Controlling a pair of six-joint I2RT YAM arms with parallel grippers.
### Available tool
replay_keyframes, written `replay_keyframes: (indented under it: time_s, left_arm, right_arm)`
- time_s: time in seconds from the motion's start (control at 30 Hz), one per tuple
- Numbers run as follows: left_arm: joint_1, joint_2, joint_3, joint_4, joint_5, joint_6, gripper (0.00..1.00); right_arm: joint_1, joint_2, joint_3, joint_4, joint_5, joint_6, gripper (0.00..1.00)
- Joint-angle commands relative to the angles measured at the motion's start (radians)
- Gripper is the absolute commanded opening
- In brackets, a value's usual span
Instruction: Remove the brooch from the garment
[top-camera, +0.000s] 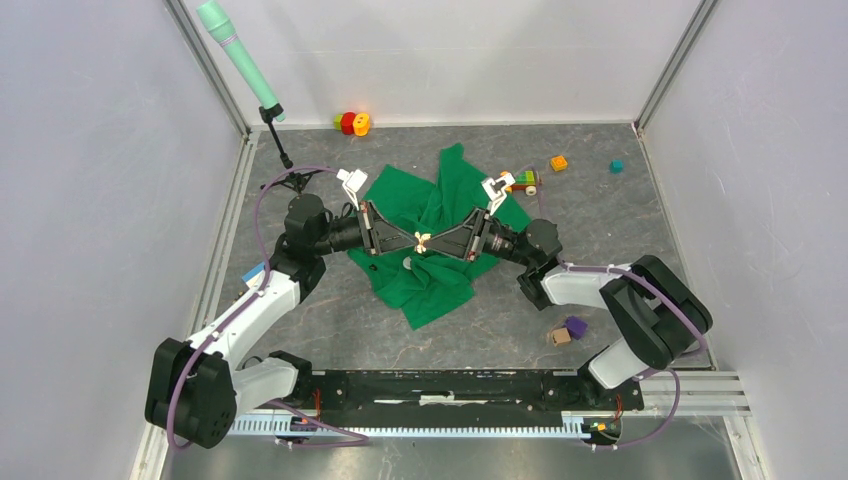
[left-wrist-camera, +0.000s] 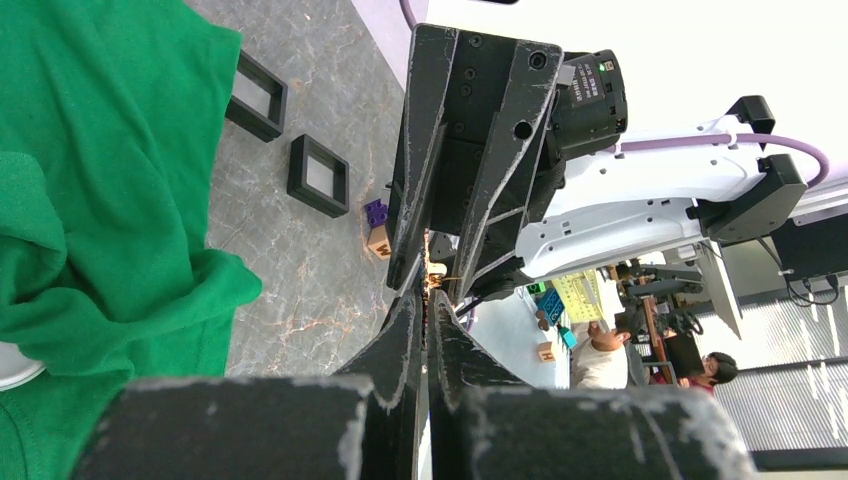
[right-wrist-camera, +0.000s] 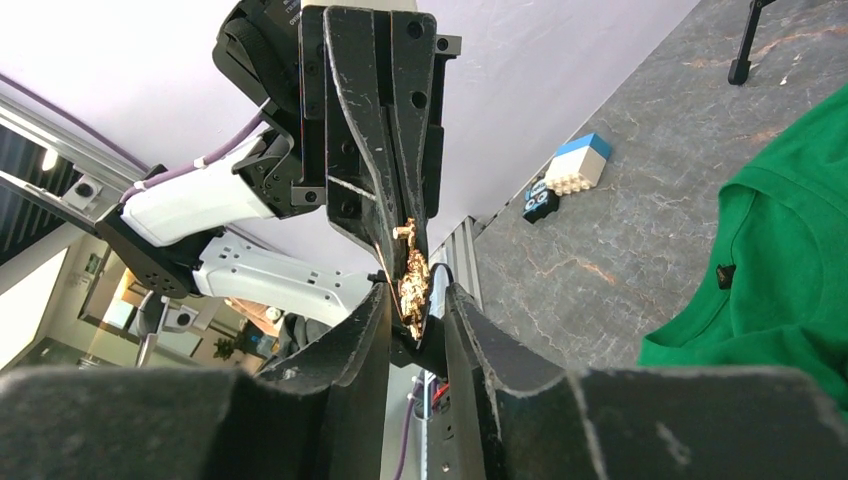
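Note:
The green garment (top-camera: 440, 285) lies crumpled on the grey table; it also shows in the left wrist view (left-wrist-camera: 100, 150) and the right wrist view (right-wrist-camera: 790, 260). Both grippers meet tip to tip above its middle. The tiny gold brooch (top-camera: 422, 240) hangs between them, clear of the cloth. My left gripper (top-camera: 414, 240) (left-wrist-camera: 428, 305) is shut, and the brooch (right-wrist-camera: 411, 285) hangs at its tip. My right gripper (top-camera: 432, 241) (right-wrist-camera: 418, 295) has its jaws a little apart on either side of the brooch (left-wrist-camera: 437, 270).
Two black square frames (left-wrist-camera: 318, 176) lie beside the garment. A purple cube (top-camera: 575, 326) and a tan cube (top-camera: 560, 337) sit front right. An orange brick (top-camera: 559, 163), teal cube (top-camera: 617, 166), toy train (top-camera: 522, 181) and a mic tripod (top-camera: 285, 150) stand at the back.

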Motion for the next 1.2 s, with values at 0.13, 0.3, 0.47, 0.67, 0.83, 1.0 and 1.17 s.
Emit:
replay_keyframes:
  time_s: [0.13, 0.3, 0.47, 0.67, 0.83, 1.0, 1.17]
  left_arm:
    - [0.001, -0.013, 0.012, 0.037, 0.044, -0.014, 0.02]
    - [0.001, -0.014, 0.012, 0.038, 0.049, -0.012, 0.02]
    - [0.001, -0.012, 0.014, 0.037, 0.053, -0.008, 0.02]
    - [0.0, -0.01, 0.013, 0.038, 0.058, -0.003, 0.02]
    - [-0.001, -0.011, 0.013, 0.036, 0.058, -0.002, 0.02]
    - [-0.001, -0.018, 0.017, 0.028, 0.058, 0.002, 0.02]
    - [0.0, -0.023, 0.019, 0.009, 0.058, 0.016, 0.02]
  right_arm:
    - [0.005, 0.025, 0.047, 0.079, -0.004, 0.026, 0.32]
    - [0.006, 0.033, 0.051, 0.079, -0.001, 0.029, 0.3]
    - [0.008, 0.039, 0.053, 0.077, -0.001, 0.032, 0.25]
    - [0.01, 0.047, 0.062, 0.046, -0.011, 0.018, 0.23]
    - [0.01, 0.044, 0.062, 0.03, -0.011, 0.011, 0.23]
    - [0.011, 0.035, 0.065, -0.039, 0.006, -0.017, 0.19]
    - [0.011, 0.023, 0.061, -0.076, 0.03, -0.036, 0.17]
